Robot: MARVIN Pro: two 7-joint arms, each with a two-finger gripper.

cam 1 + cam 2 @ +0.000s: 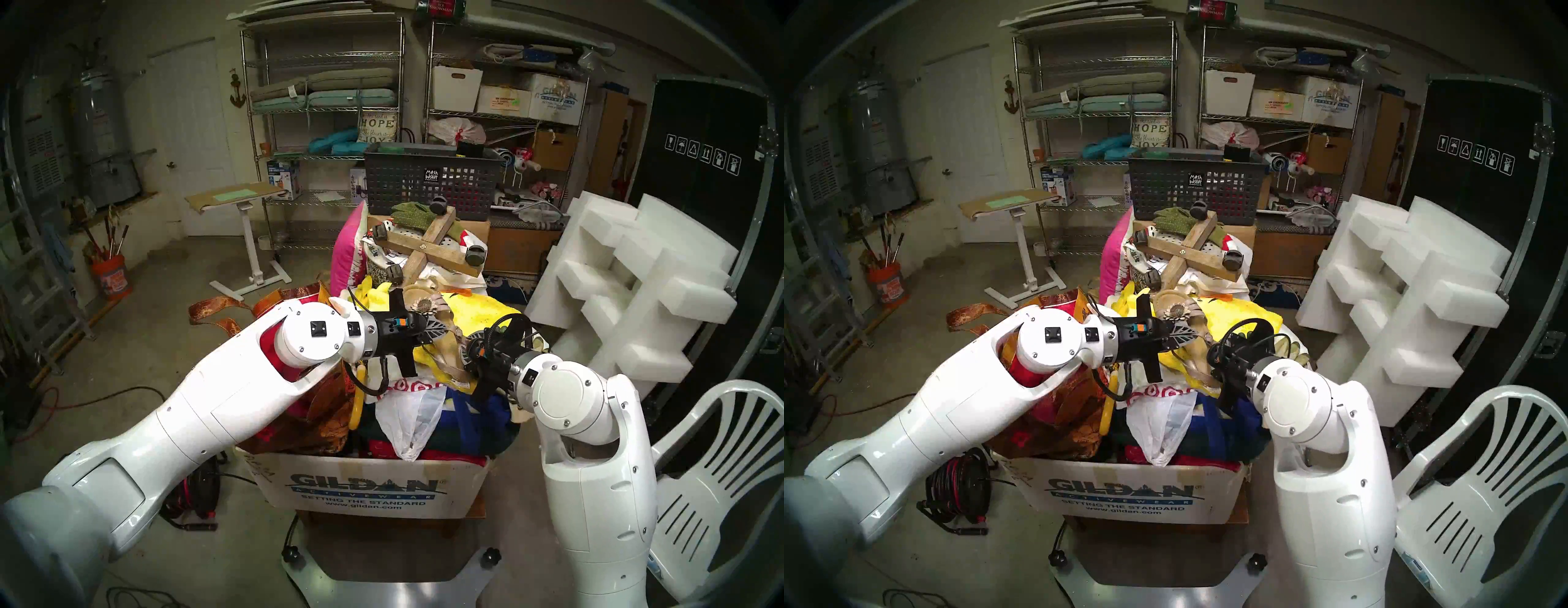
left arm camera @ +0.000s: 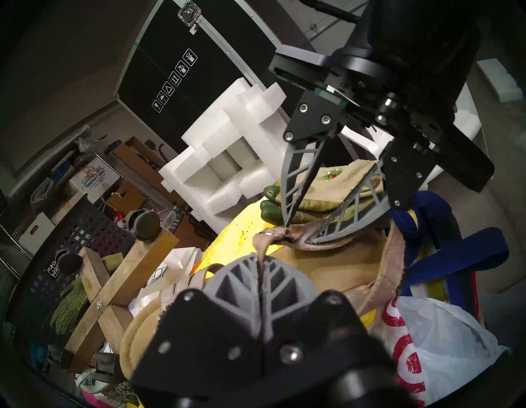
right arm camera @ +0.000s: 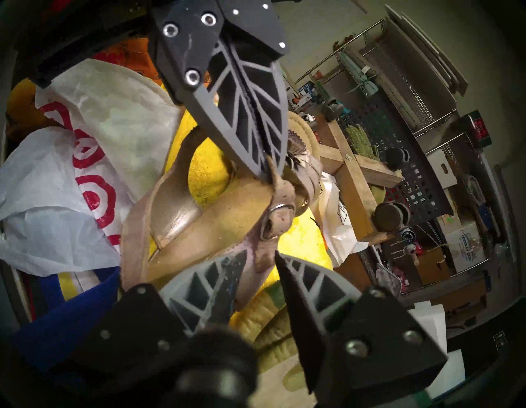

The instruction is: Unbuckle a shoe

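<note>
While the sandal [image 3: 182, 216] lies on top of the heap in the Gildan carton [image 1: 365, 488], resting on the yellow cloth [image 3: 207, 168] between the two arms, both pincers are at its ankle strap [image 3: 280, 196]. And it looks like we're right in the middle of the unbuckling: the strap is held, the small metal buckle [image 3: 277, 207] still looks threaded.

Left pincer [image 2: 260, 257] first: its two ribbed fingers are pressed together with the strap end nipped between the tips, and the right wrist view shows it pulling up just above the buckle. The flower ornament [image 1: 426, 306] sits right behind it, almost touching.

Right pincer [image 3: 262, 262] now: jaws parted narrowly, with a wider band of the strap running down between them. From the left wrist view one fingertip [image 2: 287, 225] touches the leather just beside the buckle, the other lies flat on the sandal's edge. Is it clamping? I can't quite call that; the gap reads as open, steadying the shoe.

Next move, I'd say, calls for the right side to pin the buckle while the left draws the strap end back through the ring and off the prong. Small, slack, floppy leather; easy to slip, and the whole sandal may lift off that soft pile.
</note>
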